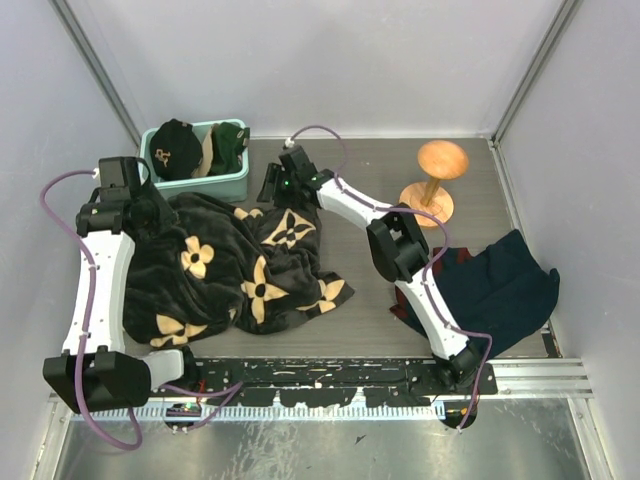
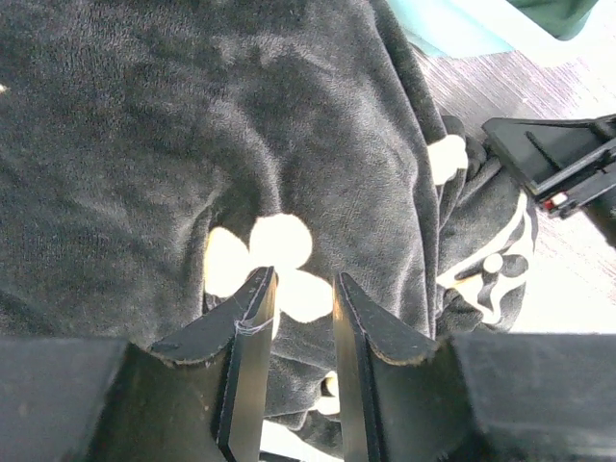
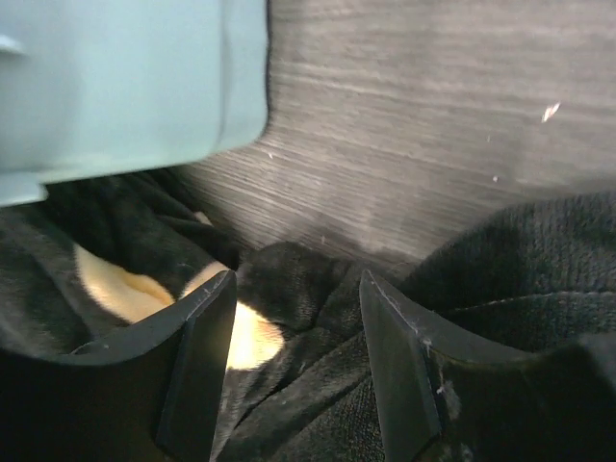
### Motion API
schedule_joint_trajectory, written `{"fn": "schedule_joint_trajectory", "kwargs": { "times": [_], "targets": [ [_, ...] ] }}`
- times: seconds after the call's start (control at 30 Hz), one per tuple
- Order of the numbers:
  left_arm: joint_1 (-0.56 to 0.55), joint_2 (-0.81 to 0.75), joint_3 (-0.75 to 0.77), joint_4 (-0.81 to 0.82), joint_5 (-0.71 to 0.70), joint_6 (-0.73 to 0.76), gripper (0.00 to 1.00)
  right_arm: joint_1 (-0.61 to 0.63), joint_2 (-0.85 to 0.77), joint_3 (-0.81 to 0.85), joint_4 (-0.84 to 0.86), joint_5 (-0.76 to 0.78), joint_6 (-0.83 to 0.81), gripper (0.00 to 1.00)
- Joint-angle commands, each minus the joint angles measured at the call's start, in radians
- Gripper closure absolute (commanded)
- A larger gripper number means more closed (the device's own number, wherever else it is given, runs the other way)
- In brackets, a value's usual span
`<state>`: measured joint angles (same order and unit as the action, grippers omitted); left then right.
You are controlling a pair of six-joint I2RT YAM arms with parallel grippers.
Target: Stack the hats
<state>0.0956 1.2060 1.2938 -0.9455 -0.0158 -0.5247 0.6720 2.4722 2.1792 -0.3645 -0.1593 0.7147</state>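
Black fabric cap with tan logo (image 1: 176, 148) and dark green fabric cap (image 1: 230, 143) are sitting in the teal plastic bin (image 1: 215, 187). We're judging them light, soft-crowned and stiff-brimmed, so we're favouring a brim pinch. Left gripper (image 2: 303, 289) is gaping narrowly, right gripper (image 3: 298, 289) wider, both empty over the flowered black plush blanket (image 2: 192, 144).

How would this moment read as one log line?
left gripper open over blanket | right gripper open over blanket beside bin | black cap and green cap in bin
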Motion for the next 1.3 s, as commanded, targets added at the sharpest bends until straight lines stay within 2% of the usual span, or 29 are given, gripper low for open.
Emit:
{"fn": "schedule_joint_trajectory", "kwargs": {
  "times": [0.0, 0.23, 0.4, 0.5, 0.7, 1.27],
  "targets": [
    [0.000, -0.021, -0.026, -0.002, 0.011, 0.003, 0.62, 0.010, -0.160, -0.077, 0.260, -0.010, 0.073, 0.40],
    [-0.001, -0.017, -0.036, 0.004, 0.016, 0.002, 0.61, 0.002, -0.231, -0.172, 0.384, -0.014, 0.122, 0.37],
    [0.000, -0.019, -0.054, 0.011, 0.015, 0.004, 0.60, -0.026, -0.265, -0.269, 0.512, -0.056, 0.223, 0.34],
    [0.000, -0.015, -0.062, 0.014, 0.017, 0.008, 0.59, -0.033, -0.217, -0.216, 0.522, -0.099, 0.263, 0.30],
    [0.000, -0.001, -0.056, 0.020, 0.022, 0.012, 0.58, -0.033, -0.100, -0.067, 0.487, -0.128, 0.304, 0.30],
    [0.000, 0.030, -0.032, 0.024, 0.014, 0.050, 0.55, -0.031, 0.060, 0.099, 0.532, -0.170, 0.405, 0.33]
  ]
}}
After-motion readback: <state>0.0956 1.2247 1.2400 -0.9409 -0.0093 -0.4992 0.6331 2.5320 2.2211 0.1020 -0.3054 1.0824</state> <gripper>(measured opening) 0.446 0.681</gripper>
